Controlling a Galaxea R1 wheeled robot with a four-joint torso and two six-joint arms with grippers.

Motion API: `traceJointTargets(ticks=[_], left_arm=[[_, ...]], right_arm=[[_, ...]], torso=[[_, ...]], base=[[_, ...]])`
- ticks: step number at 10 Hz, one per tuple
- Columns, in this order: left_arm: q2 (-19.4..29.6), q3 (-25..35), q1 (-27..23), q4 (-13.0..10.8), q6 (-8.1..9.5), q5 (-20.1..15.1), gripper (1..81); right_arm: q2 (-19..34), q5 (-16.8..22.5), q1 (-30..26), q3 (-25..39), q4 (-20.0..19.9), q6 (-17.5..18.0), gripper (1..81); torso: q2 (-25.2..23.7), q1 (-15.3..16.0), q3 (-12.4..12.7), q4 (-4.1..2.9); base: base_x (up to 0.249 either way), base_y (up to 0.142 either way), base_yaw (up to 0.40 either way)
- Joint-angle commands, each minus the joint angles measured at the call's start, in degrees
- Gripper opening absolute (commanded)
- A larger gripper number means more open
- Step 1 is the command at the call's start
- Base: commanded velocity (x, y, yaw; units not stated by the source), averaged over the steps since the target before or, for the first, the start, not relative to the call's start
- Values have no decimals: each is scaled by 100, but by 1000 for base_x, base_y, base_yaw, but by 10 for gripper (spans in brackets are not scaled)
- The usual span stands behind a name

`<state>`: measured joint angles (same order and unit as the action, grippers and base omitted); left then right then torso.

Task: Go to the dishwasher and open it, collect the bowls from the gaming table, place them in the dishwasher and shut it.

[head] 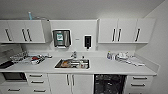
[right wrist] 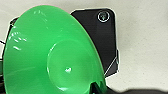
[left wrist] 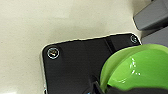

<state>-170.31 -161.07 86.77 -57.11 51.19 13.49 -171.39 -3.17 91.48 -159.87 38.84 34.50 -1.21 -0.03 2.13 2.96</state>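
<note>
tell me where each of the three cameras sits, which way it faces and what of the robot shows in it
Head view: high on the robot, facing the kitchen counter, sink and open dishwasher.
Left wrist view: on the left arm, looking past the robot's dark plate at a yellow-green bowl over pale floor.
Right wrist view: on the right arm, looking into a bright green bowl before its own dark plate.
Both wrist views share a bowl up close against pale floor.

An office kitchenette: a long white counter (head: pixel 105 65) with a steel sink (head: pixel 72 64) set in it, white wall cabinets (head: pixel 125 30) above, a paper-towel dispenser (head: pixel 61 38) and soap dispenser (head: pixel 87 41) on the far wall, a dish rack (head: pixel 20 57) at left, and the dishwasher (head: pixel 109 84) standing open below at right.
</note>
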Motion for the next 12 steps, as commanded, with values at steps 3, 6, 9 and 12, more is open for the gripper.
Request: traceJointTargets(ticks=[3, 6, 9, 12], left_arm=[[50, -30, -332, 16, -12, -172, 10], [50, -30, -332, 16, -4, -172, 10], [50, -30, -332, 16, -4, -172, 10], [50, -30, -332, 16, 5, -172, 10]], right_arm=[[-126, -52, -283, 141, 71, -31, 10], [-135, -44, -301, 141, 71, -31, 10], [-135, -44, -292, 141, 71, -31, 10], [-135, -52, -292, 141, 71, -31, 10]], torso=[[9, 14, -2, 0], [-5, 3, 0, 0], [-5, 3, 0, 0], [-2, 3, 0, 0]], base=[[144, -25, 0], [141, -82, 0], [141, -82, 0], [141, -71, 0]])
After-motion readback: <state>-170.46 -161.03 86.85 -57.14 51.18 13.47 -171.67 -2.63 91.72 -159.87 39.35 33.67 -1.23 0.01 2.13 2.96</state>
